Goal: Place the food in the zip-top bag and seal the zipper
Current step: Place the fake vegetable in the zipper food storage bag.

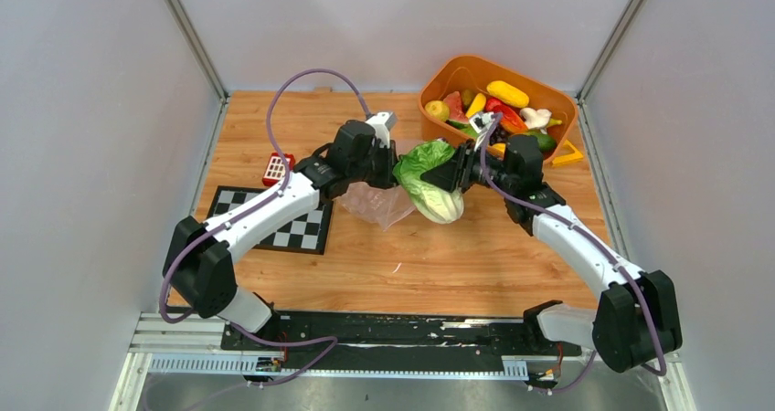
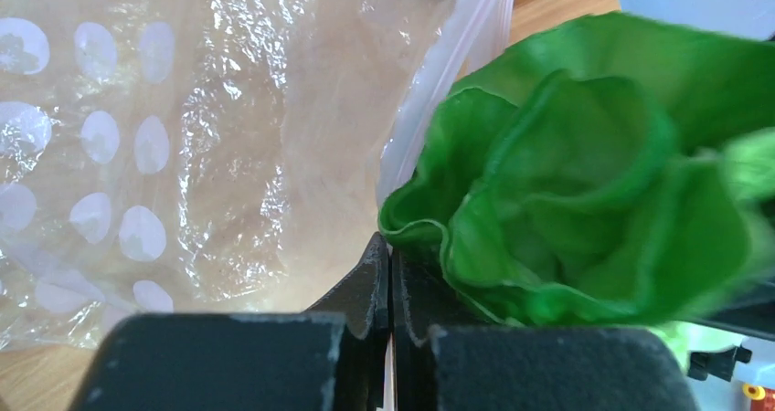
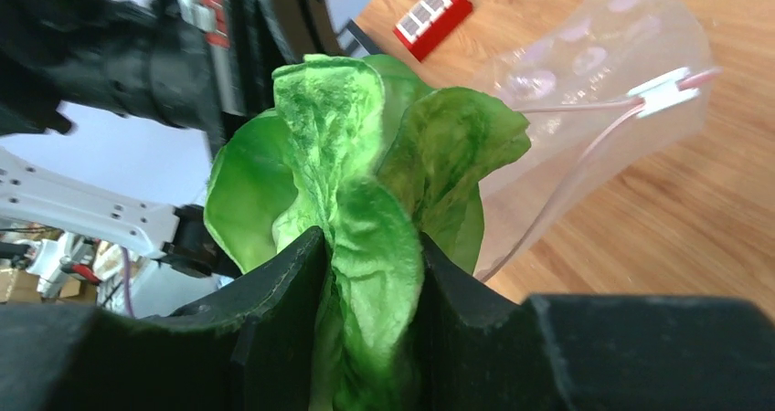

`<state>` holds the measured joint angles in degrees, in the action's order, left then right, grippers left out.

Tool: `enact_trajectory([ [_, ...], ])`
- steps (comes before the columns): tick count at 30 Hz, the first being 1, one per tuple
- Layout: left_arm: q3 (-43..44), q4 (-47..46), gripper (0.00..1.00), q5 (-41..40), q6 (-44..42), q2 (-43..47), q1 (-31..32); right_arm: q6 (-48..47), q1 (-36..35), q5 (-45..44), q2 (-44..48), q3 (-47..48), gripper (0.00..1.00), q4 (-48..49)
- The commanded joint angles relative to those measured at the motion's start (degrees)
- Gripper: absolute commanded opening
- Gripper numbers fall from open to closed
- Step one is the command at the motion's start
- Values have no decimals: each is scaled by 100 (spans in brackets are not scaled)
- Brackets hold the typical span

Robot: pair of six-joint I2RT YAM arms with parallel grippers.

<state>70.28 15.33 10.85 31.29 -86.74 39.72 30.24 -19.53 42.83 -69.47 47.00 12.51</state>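
The clear dotted zip-top bag hangs at the table's middle, with my left gripper shut on its mouth edge. In the left wrist view the closed fingertips pinch the rim, and the bag's crinkly wall spreads to the left. My right gripper is shut on a green cabbage, held right at the bag's mouth. The jaws clamp the cabbage by its green leaves. The pinkish zipper curves along the bag. More food lies in the basket.
An orange basket stands at the back right, just behind my right arm. A small red block sits beside the checkerboard at the left. Grey walls close in the table on three sides.
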Motion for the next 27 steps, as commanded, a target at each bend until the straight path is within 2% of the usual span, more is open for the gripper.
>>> enact_trajectory([
  [1, -95, -320, 0, -107, 161, 405, -7, -869, -57, -130, -133, 110, 20, -786],
  [8, -55, -344, 0, -14, 153, 469, -4, -1480, -69, -275, -240, -60, 19, -1015],
  [15, -78, -197, 0, -210, 63, 589, -9, -2085, -289, -1050, -559, 174, 16, -1867],
  [22, 37, -230, 0, 136, 95, 454, -9, -2514, -902, -1944, -619, 737, 19, -2385],
  [27, 34, -258, 0, 96, 215, 392, -9, -3074, -1583, -2701, -353, 738, 20, -2200],
])
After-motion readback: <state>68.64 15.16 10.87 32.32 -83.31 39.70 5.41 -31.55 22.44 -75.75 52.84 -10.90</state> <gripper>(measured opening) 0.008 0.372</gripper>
